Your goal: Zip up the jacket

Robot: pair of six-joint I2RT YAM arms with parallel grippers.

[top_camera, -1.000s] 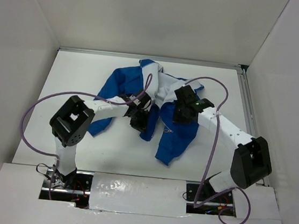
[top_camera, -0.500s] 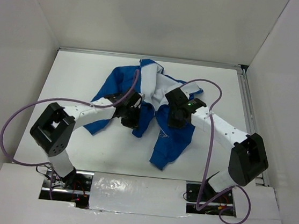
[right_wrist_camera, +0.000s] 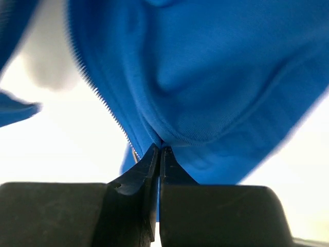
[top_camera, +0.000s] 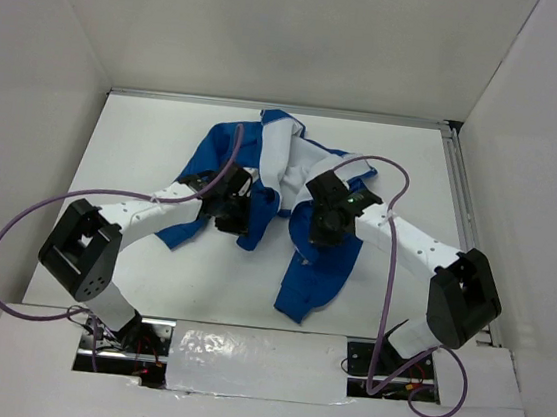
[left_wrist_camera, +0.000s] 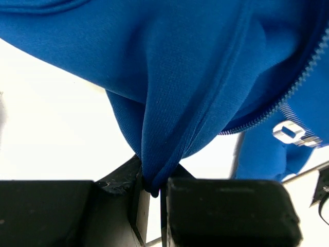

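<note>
Jacket pos: jacket (top_camera: 289, 205) lies crumpled mid-table, far half, between the two arms; white lining showing up top, one blue front panel trailing toward the near edge.
L gripper: left gripper (left_wrist_camera: 154, 193) pressed tight on a fold of blue fabric, cloth hanging out from btwn the jaws; zipper teeth (left_wrist_camera: 303, 77) run off to the side, apart from the pinch.
R gripper: right gripper (right_wrist_camera: 160, 154) jaws pressed together, pinching the jacket edge right beside the zipper tape (right_wrist_camera: 97, 92); teeth line runs straight down into the grip.
Top view: L wrist sits on the left front panel, R wrist on the right one, both low on the cloth, near each other but w/ white lining between.
Step in hand: looks like prep, i.e. each arm has a front edge and they're sorting the garment out. Zipper is not joined yet, fronts lie open.
Progress: early, I'd say; no zipped stretch visible anywhere.
Next move needs: prob. spread the fronts flat, bring the two bottom zipper ends side by side. Slider/pull in view, on the right front panel's zipper tape.
Risk: cloth bunched in both pinches; pulling apart could twist the tape instead of straightening it.
Writing/brands: small white thing (left_wrist_camera: 290, 133) on blue, left wrist view, is the metal zipper slider/pull. Nothing legible.
</note>
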